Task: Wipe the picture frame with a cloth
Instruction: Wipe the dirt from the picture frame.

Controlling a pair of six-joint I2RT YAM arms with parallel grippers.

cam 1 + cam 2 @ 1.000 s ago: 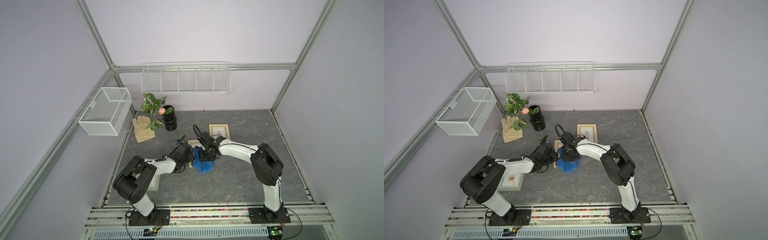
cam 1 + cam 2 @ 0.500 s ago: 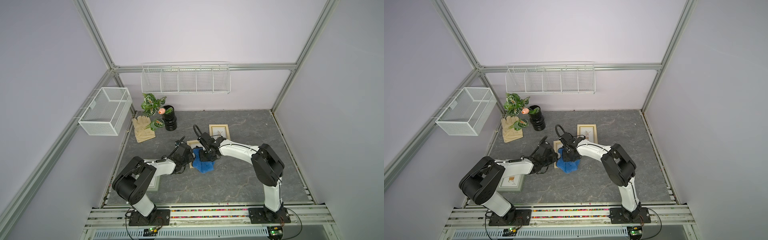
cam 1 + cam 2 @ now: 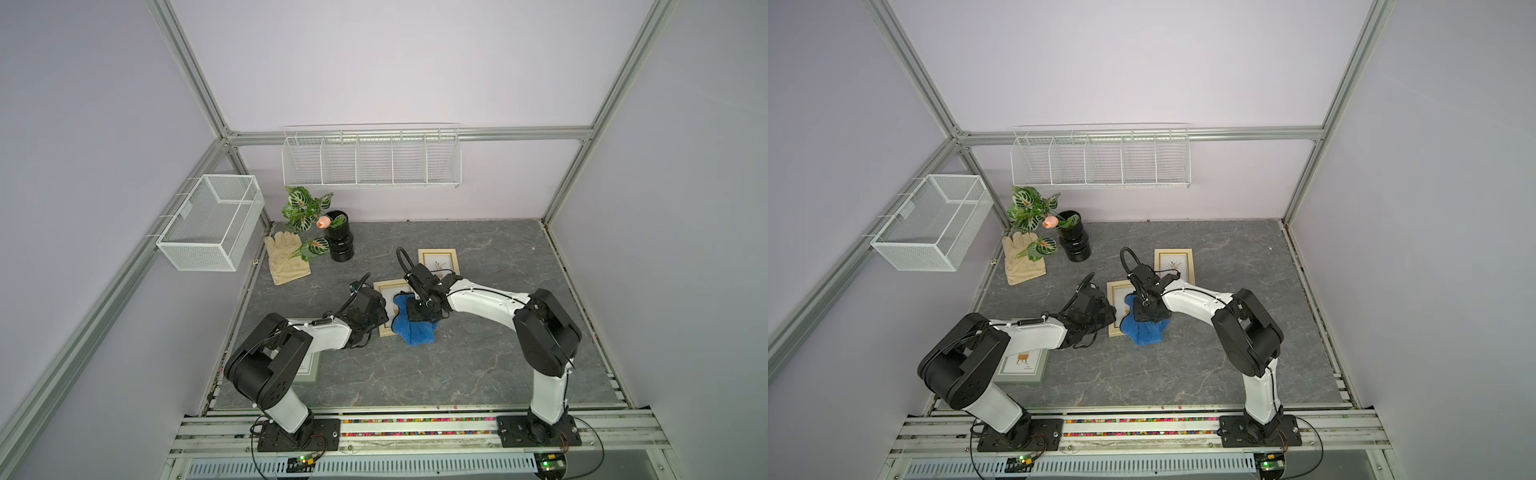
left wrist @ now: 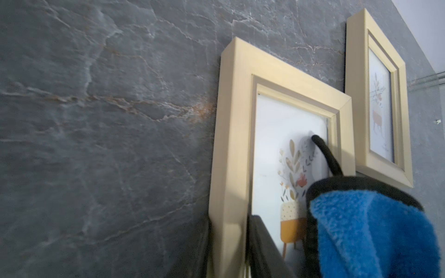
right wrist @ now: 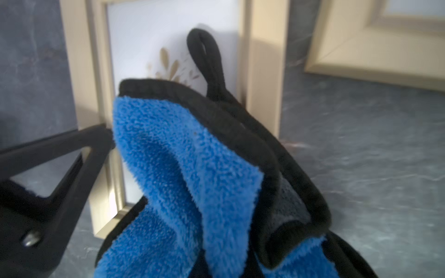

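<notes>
Microfibre cloth (image 3: 413, 330), plush royal-blue, black-edged with a loop, sits bunched in the clamped right gripper (image 3: 419, 318) on the glass of the gold rectangular picture frame (image 3: 390, 285); left gripper (image 3: 379, 320) pinches its rail.

tabletop (image 3: 478, 374): dark grey marbled slab | beige work glove (image 3: 286, 257): flat near far-left corner, a leaf lying over it | black vase (image 3: 338, 243): upright just beside glove, holding leafy plant (image 3: 301, 205) and pink flower (image 3: 322, 222) | wire shelf (image 3: 371, 160): on back wall, five bays | mesh basket (image 3: 212, 226): hung on left wall | second gold frame (image 3: 438, 258): flat, mid-table | grey-green frame (image 3: 1022, 365): flat, front-left
</notes>
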